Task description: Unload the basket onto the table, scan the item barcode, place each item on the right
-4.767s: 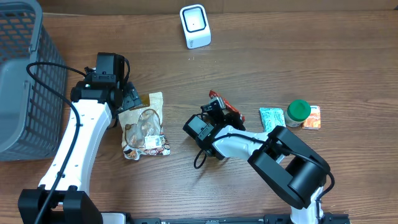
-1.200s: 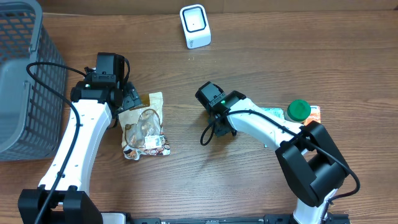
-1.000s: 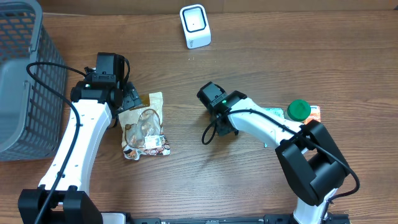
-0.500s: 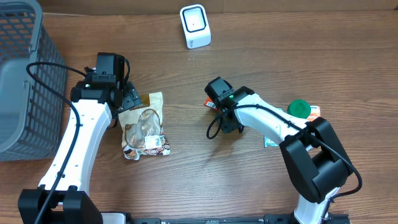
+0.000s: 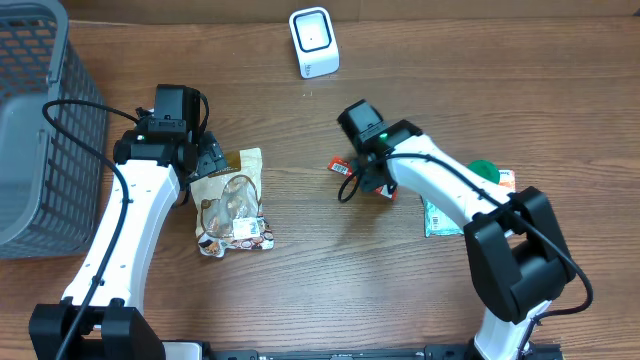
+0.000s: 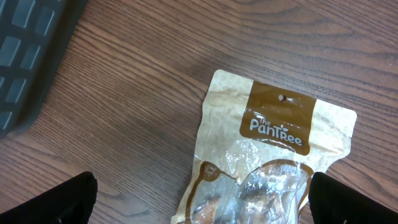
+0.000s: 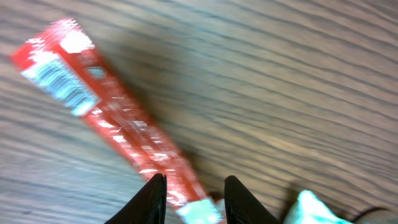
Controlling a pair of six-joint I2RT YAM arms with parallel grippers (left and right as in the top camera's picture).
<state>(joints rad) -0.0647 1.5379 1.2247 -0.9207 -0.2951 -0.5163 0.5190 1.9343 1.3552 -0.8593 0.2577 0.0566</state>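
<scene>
A: How is the table (image 5: 400,300) viewed?
B: Whole, from straight above. The pouch (image 6: 267,162) is seen closely from the left wrist, the red packet (image 7: 106,118) from the right; both are shared overhead.

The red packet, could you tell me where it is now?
Overhead view: the red packet is mid-table, under the right tool, nearer than the white scanner and right of the tan pouch.

We are seeing the basket (image 5: 30,120) at far left, scanner (image 5: 314,42) at the back, snack pouch (image 5: 232,205) lying left of the stick packet (image 5: 340,166).
</scene>
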